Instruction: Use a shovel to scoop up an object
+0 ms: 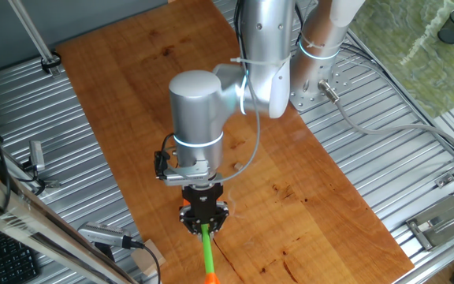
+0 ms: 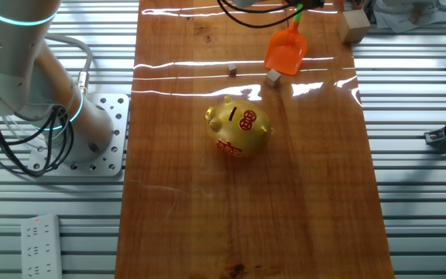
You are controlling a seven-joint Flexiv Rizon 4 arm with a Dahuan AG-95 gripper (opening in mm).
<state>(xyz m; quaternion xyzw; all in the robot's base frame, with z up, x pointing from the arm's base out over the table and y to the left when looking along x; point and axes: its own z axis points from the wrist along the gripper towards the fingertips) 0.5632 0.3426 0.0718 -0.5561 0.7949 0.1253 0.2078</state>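
Gripper (image 1: 204,223) clamps shovel (image 2: 286,51) — blade beside cube (image 2: 272,76).

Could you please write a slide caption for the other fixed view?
Orange shovel blade meets the tiny wooden cube, beyond a gold pig figurine.

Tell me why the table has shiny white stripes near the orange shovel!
In the other fixed view, lamp glare streaks across the wooden table, brightest beside the shovel and the tan cube; the gold pig gleams too. In one fixed view the wood looks matte, and the gripper sits shaded under the arm.
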